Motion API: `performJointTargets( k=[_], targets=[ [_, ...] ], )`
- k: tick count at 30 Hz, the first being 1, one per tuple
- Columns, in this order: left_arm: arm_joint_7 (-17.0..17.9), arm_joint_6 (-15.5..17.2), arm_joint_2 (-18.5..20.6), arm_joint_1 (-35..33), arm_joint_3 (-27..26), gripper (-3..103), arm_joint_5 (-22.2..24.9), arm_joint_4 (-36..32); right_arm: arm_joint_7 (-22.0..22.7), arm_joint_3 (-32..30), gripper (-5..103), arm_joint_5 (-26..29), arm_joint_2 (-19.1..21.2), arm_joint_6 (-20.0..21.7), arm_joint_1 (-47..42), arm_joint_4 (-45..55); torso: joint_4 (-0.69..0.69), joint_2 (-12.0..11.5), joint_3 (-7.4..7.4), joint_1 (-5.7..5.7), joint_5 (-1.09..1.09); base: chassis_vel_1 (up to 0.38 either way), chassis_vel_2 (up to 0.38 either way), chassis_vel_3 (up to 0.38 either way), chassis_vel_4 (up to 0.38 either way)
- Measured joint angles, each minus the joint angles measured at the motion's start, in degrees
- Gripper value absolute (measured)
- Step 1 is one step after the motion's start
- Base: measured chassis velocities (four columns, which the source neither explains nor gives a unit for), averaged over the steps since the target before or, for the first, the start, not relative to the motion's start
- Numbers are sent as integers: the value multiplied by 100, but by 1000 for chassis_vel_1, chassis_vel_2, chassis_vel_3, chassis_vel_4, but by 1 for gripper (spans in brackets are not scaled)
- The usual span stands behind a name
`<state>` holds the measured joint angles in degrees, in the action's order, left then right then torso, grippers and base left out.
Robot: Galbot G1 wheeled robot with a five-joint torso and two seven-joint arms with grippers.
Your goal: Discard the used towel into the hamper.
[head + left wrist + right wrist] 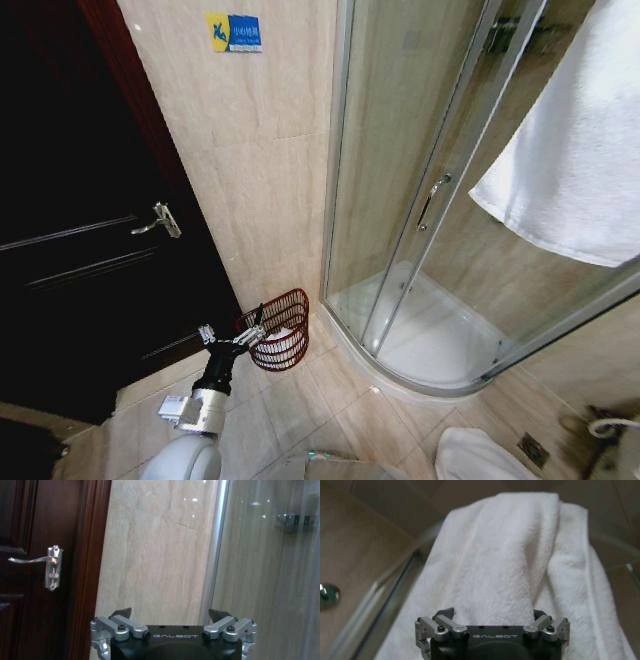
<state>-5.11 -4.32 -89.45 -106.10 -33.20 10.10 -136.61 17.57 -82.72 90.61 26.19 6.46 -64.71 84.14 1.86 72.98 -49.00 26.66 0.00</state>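
A tiled bathroom is seen from the head camera: a dark wooden door [80, 250] with a lever handle [160, 220] on the left, a beige tiled wall [250, 150] carrying a small blue and yellow sign [234, 32] in the middle, and a curved glass shower enclosure [430, 200] on the right. The hamper [283, 330], a reddish-brown open-ribbed basket, is placed on the floor at the foot of the wall, between door and shower; something white lies inside it. The left gripper [255, 333] is held at the hamper's near-left rim, though contact cannot be judged. A white towel [575, 160] hangs at the upper right, and a white cloth [470, 455] lies on the near floor.

In the left wrist view, the left gripper [172, 614] is seen with its fingers spread apart and nothing between them, against the wall [155, 555]; the door handle [47, 566] and the shower frame [217, 547] stand to either side.

In the right wrist view, the right gripper [495, 614] is set against the towel [520, 562], whose folds drop between the spread fingers; whether the cloth is pinched cannot be told.
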Motion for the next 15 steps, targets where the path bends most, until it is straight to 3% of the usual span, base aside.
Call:
performJointTargets(
  k=[8, 15],
  targets=[
    [0, 0, 0, 0, 0, 100, 0, 0, 163, -211, 96, -569, 167, 116, -503, -259, -1, -1, 0, 1, -1, 0, 0, 0, 0],
    [0, 0, 0, 0, 0, 100, 0, 0, 250, -314, 77, -675, 53, 159, -721, -157, 0, -1, 0, 1, 0, 0, 0, 0, 0]
  ],
)
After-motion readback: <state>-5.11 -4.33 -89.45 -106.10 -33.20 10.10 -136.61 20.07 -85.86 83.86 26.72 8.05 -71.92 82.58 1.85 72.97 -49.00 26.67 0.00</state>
